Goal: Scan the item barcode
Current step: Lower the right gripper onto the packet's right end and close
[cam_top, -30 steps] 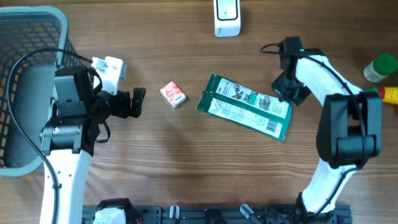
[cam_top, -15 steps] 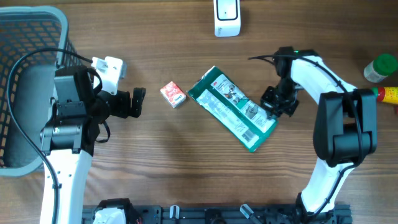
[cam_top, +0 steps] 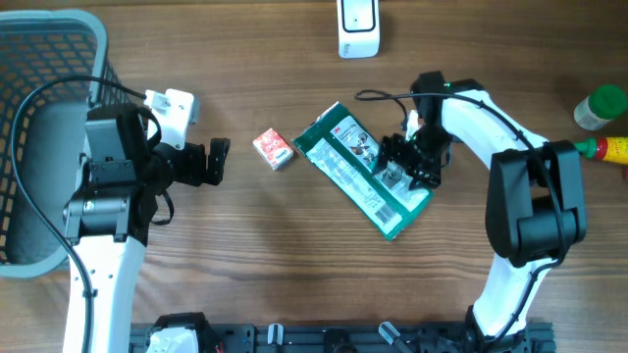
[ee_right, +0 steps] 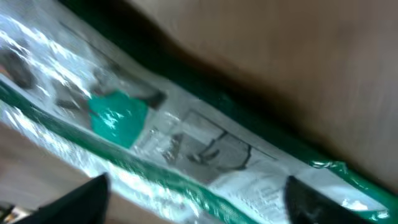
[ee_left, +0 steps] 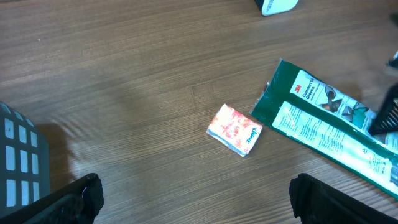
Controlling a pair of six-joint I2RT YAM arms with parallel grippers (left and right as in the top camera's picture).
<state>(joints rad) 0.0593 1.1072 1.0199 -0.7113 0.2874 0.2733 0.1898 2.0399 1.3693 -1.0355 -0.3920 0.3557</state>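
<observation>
Glossy green plastic packet [cam_top: 348,162], matt wood-grain table [cam_top: 294,265], grey plastic mesh basket [cam_top: 49,44]

Grey mesh basket [cam_top: 59,39] at the far left of the wooden table [cam_top: 245,255], a little red-and-white box [cam_top: 274,149] lying mid-table, green-capped bottle [cam_top: 600,106] and a yellow bottle [cam_top: 615,149] close together at the right edge.

your left arm [cam_top: 103,196]: white-and-black, extended rightward; left gripper [cam_top: 218,160], black two-finger, jaws wide apart. your right arm [cam_top: 486,113]: elbow bent, reaching leftward; right gripper [cam_top: 404,165], black, jaws wide apart.
</observation>
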